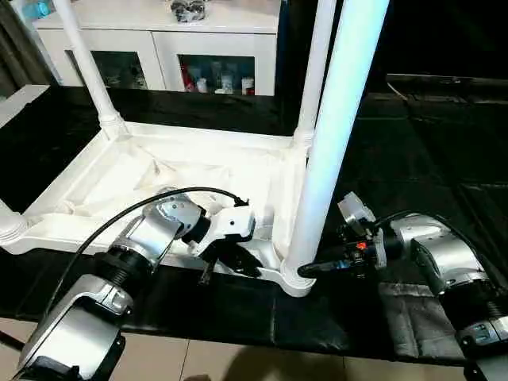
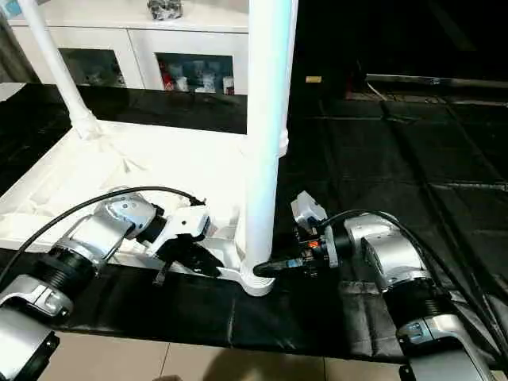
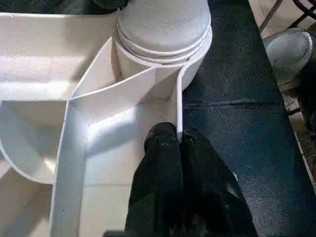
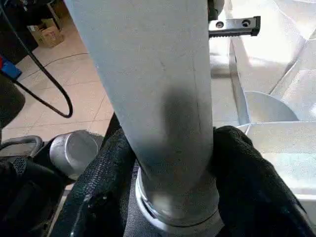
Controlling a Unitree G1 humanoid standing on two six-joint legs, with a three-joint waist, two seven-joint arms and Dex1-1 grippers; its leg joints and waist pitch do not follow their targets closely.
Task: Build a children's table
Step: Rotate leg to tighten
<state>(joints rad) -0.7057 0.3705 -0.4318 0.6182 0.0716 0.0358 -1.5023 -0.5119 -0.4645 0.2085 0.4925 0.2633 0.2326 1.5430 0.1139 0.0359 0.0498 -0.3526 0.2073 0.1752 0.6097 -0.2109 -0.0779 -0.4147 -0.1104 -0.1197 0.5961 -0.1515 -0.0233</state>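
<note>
**Upturned children's table stands on black mat with legs in place, two grippers at its near corner**

The white table top [image 1: 159,178] lies upside down on a black mat [image 1: 413,159], its ribbed underside facing up. Three legs can be counted standing upright in its round corner sockets: the near leg [image 1: 337,119] in the corner closest to the robot's right arm, a second leg [image 1: 317,63] at the far corner behind it, and a third leg [image 1: 86,63] at the far left corner. A fourth socket [image 1: 9,226] shows at the near left edge, though whether a leg rises from it cannot be told.

Both of the robot's two grippers work at the same near corner. The left gripper [image 3: 178,140] has its two black fingers pinched tight on the thin rim wall of the top, just beside the socket. The right gripper [image 4: 173,148] reaches in level from the mat side, one finger on each side of the near leg's base just above the socket, with both fingers pressed against the leg.

Behind the mat stands one white cabinet [image 1: 159,40] with glass doors; pale floor tiles [image 1: 238,357] run along the mat's near edge
</note>
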